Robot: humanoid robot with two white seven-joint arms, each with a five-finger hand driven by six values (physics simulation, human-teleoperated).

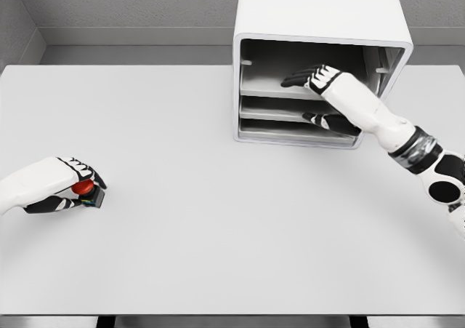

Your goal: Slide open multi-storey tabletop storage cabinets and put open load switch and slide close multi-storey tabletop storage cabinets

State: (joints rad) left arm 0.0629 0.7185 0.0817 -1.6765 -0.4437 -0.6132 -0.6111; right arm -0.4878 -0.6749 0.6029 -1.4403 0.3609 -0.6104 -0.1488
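Two hands work apart. Left hand (69, 186) grasps the red-buttoned switch (86, 189) low over the table (218, 219) at far left. Right hand (314, 77), fingers spread and holding nothing, reaches into the open-fronted cabinet (320, 22), over its upper shelf (272, 89).

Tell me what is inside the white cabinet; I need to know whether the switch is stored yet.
Inside the cabinet only bare shelves and the right hand reaching in are visible. The arm hides part of the shelves. The red switch is in the left hand, out on the table.
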